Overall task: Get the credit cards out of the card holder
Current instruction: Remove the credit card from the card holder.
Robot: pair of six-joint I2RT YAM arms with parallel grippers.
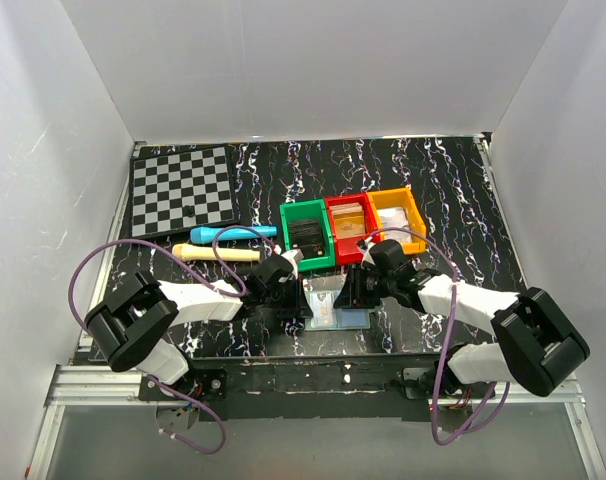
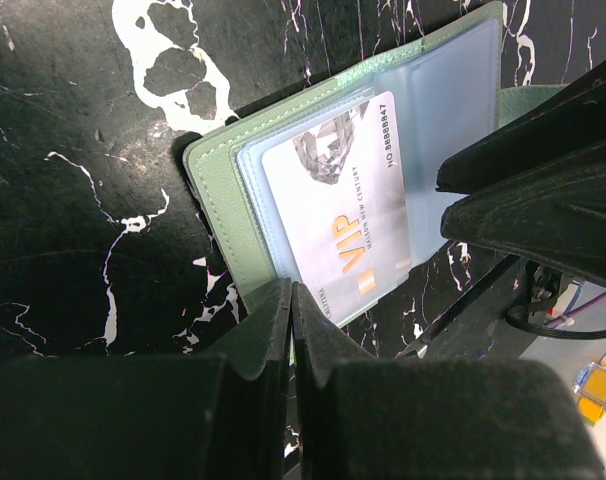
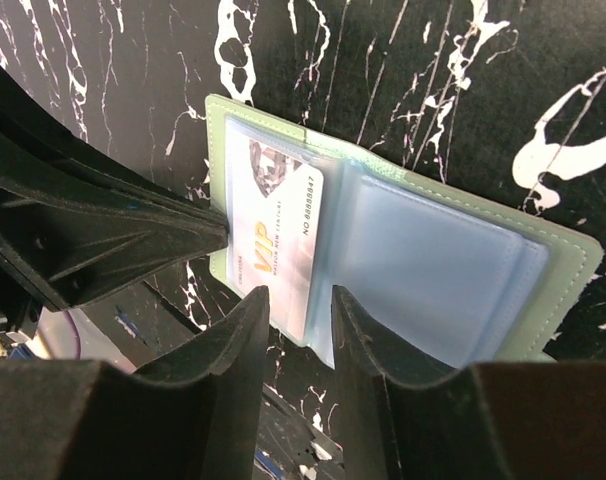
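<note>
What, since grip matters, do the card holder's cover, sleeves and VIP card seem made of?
Card holder cover: matte grey-green, leather or imitation; bordered edge. Sleeves: clear glossy plastic film, catching light. VIP card: likely smooth plastic, printed lettering.

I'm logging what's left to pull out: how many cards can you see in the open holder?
1. A pale VIP card sits in a sleeve on one panel of the card holder. The other panel looks empty, though more could hide behind the first.
</note>
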